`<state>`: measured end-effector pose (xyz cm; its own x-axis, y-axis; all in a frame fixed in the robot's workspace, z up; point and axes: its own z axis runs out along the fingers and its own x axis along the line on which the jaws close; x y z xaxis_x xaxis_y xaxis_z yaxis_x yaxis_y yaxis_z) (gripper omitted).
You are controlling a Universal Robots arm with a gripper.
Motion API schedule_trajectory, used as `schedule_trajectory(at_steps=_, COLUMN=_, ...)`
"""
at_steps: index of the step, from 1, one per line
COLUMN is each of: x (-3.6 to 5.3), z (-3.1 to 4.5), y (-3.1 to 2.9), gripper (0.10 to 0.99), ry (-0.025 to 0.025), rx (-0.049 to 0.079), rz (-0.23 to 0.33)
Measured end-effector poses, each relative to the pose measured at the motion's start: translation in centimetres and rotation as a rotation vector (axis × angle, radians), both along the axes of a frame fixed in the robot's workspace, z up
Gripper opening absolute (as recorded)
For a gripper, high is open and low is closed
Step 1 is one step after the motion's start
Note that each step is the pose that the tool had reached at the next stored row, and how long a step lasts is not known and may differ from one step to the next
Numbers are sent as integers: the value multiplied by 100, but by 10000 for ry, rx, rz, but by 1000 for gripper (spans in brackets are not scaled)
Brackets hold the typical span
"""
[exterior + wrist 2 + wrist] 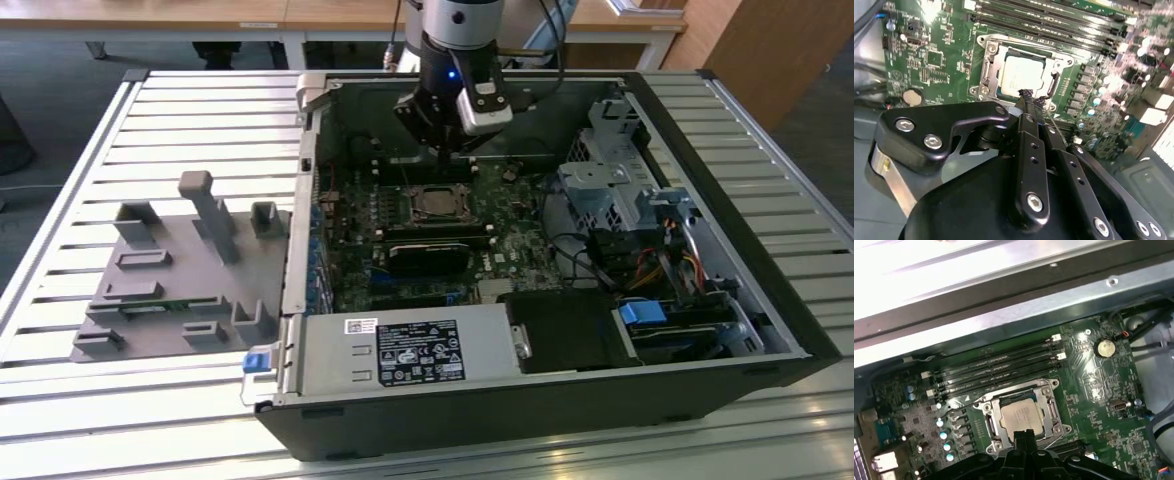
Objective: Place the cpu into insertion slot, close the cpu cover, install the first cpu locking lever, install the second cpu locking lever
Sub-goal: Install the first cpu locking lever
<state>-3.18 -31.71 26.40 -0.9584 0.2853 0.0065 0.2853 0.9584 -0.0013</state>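
The cpu point(1021, 416) sits socketed under the closed cpu cover point(1050, 410). The claw point(1024, 433), pinched narrow and empty, hovers beside it. The locking levers point(965, 404) apparently remain unlatched.

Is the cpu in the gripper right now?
No: in the first wrist view the cpu lies in the cpu cover window on the motherboard, not between the fingers of the gripper.

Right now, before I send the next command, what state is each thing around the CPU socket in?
cpu: seated flat in the socket.
cpu cover: down, framing the chip.
gripper: shut, tips at the socket's edge.
computer case: lying on its side, open at the top.
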Motion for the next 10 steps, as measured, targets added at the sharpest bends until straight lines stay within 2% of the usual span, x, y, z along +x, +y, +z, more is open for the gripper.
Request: schedule_trajectory(at_steps=10, x=0, z=0, y=0, gripper=106, ry=0, rx=-26, rz=1646)
